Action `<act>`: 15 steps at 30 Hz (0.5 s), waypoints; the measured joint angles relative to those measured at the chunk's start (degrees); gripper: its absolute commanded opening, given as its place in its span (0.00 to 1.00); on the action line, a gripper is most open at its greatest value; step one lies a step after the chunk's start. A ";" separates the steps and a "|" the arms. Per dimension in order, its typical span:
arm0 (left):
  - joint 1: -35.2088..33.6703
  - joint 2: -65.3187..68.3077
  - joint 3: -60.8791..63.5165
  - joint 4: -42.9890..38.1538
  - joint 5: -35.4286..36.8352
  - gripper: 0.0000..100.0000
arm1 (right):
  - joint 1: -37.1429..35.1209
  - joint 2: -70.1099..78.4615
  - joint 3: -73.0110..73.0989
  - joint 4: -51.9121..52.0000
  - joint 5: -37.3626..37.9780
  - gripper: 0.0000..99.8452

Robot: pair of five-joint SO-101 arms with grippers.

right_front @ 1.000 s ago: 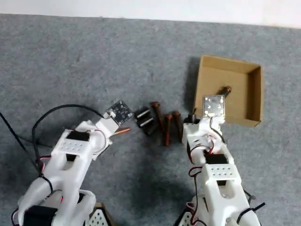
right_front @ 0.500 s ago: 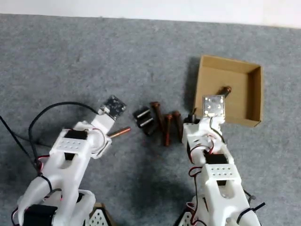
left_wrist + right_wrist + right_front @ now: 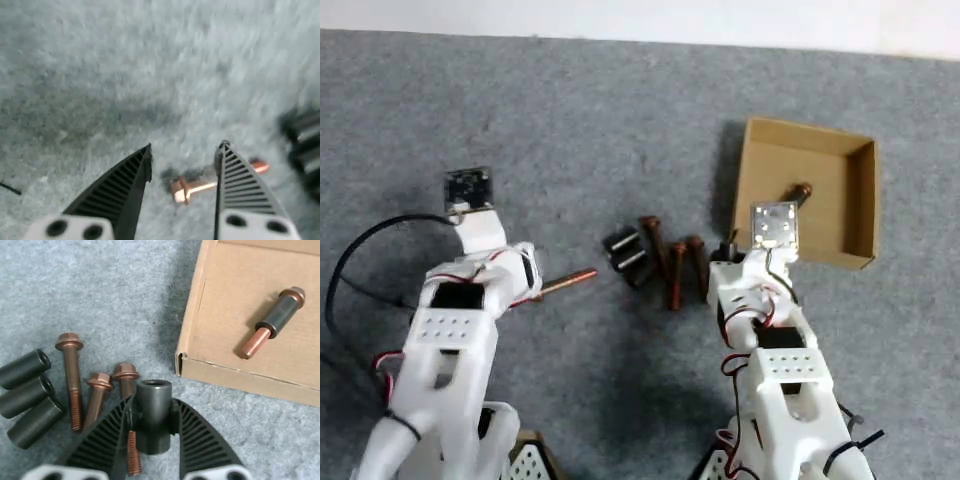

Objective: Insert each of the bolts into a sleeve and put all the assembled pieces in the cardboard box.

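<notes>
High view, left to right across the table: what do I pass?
Lone bolt → loose sleeves → three bolts → sleeve in right claw → box, assembled piece inside.

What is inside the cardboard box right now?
One assembled piece: a copper bolt through a dark sleeve, lying on the cardboard box floor. From above, the right arm's wrist covers one near corner.
</notes>
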 measured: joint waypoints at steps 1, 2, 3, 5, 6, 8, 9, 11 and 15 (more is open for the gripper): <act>0.00 -1.58 0.88 0.00 0.88 0.20 | 0.00 0.00 0.00 0.00 0.00 0.00; 0.70 -3.16 1.85 0.00 1.93 0.19 | 0.00 0.00 0.00 0.00 0.00 0.00; 1.93 -4.92 2.99 0.00 3.08 0.18 | 0.00 0.00 0.00 0.00 0.00 0.00; 4.84 -8.88 5.98 0.00 6.77 0.13 | 0.00 0.00 0.00 0.00 0.00 0.00; 6.42 -10.99 7.65 0.00 8.97 0.11 | 0.00 0.00 0.00 0.00 0.00 0.00; 10.29 -15.91 11.34 0.00 13.19 0.09 | 0.00 0.00 0.00 0.00 0.00 0.00; 12.22 -18.37 13.71 0.00 14.95 0.10 | 0.00 0.00 0.00 0.00 0.00 0.00; 15.30 -23.30 18.02 -0.53 18.20 0.13 | 0.00 0.00 0.00 0.00 0.00 0.00; 16.00 -31.65 21.10 -1.32 21.45 0.23 | 0.00 0.00 0.00 0.00 0.00 0.00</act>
